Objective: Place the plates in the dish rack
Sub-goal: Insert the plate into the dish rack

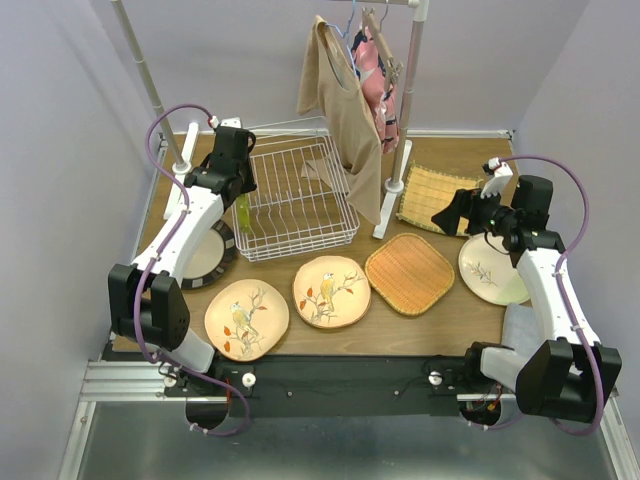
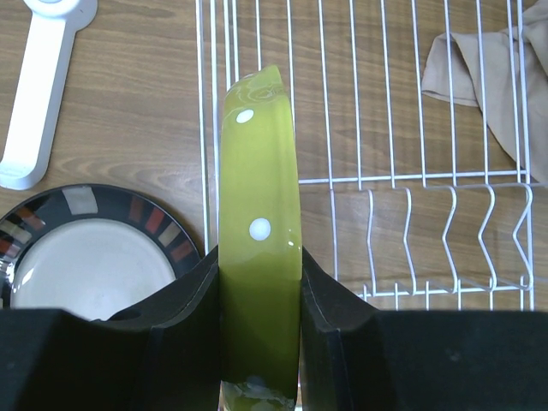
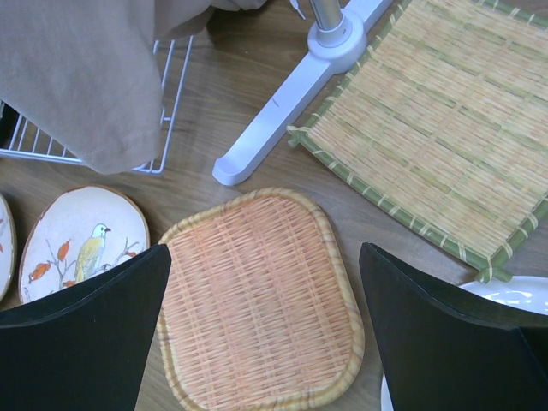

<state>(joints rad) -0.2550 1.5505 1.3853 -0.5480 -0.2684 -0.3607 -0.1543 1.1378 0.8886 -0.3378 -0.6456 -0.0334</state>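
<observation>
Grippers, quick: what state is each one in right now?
Left gripper: jaws closed on the lime dotted plate, held on edge by the dish rack.
Right gripper: jaws open, holding nothing, above the orange woven plate.

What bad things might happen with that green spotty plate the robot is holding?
The lime plate is pinched on edge by the left gripper; it might slip and drop. It hangs over the left side wires of the dish rack, so it may catch there or land on the dark-rimmed plate. The hanging beige top drapes into the rack and could snag.
</observation>
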